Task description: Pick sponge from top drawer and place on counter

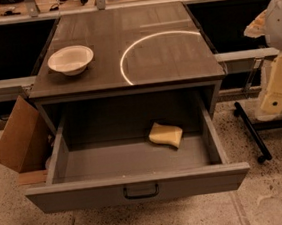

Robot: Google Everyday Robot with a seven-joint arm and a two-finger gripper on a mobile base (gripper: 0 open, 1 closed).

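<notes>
The sponge [166, 134], a pale yellow foam block with a wavy edge, lies on the floor of the top drawer [138, 185], right of its middle and towards the back. The drawer is pulled fully out, its dark handle facing me. Above it is the counter [165, 56], dark and wood-grained with a thin white arc. My gripper [276, 101] hangs at the right edge of the camera view, cream-coloured, to the right of the cabinet and well apart from the sponge and the drawer.
A white bowl [70, 59] stands on the counter's left side. A cardboard box flap [18, 137] leans by the cabinet's left side. A black bar with wheels [252, 130] lies on the floor at the right. Speckled floor lies in front.
</notes>
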